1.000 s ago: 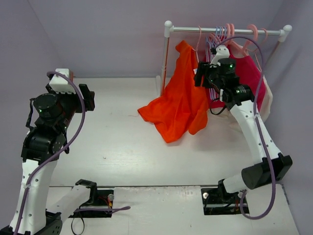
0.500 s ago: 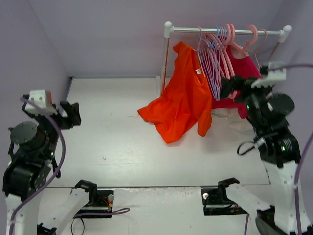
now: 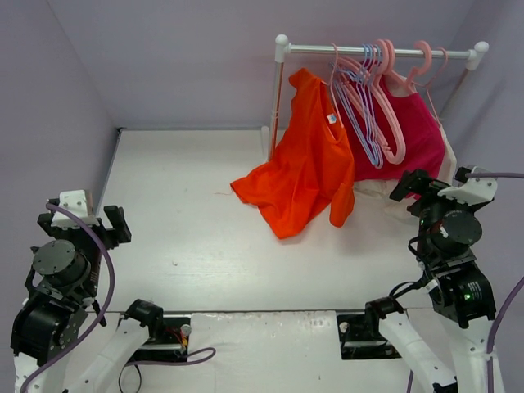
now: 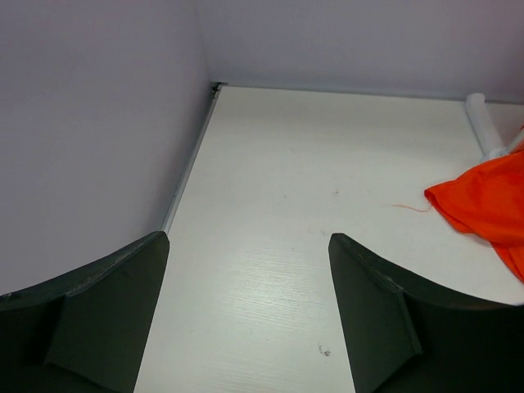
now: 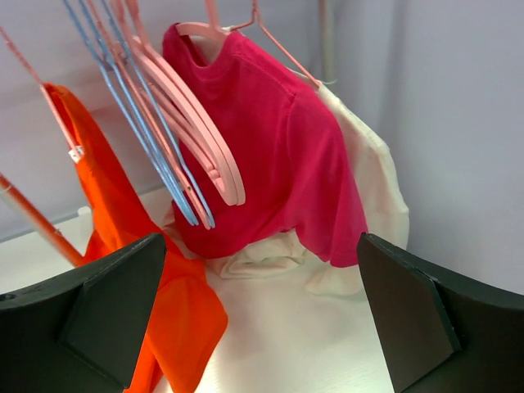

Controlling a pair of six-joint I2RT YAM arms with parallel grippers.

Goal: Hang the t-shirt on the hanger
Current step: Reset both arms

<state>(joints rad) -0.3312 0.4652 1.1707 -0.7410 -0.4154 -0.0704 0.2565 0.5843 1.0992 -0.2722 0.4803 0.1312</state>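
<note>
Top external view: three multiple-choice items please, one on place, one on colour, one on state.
1. Where is the t-shirt? A. Flat mid-table. B. Hanging at the left end of the rail, hem on the table. C. Piled by the left wall.
2. What colour is the shirt beside the empty hangers? A. Green. B. Black. C. Magenta-pink.
3. The right end effector is: A. open, empty. B. shut on a hanger. C. shut on the t-shirt.
Answers: B, it drapes from the rail down to the table; C, magenta-pink cloth shows next to the hangers; A, its fingers stand wide apart around nothing.
</note>
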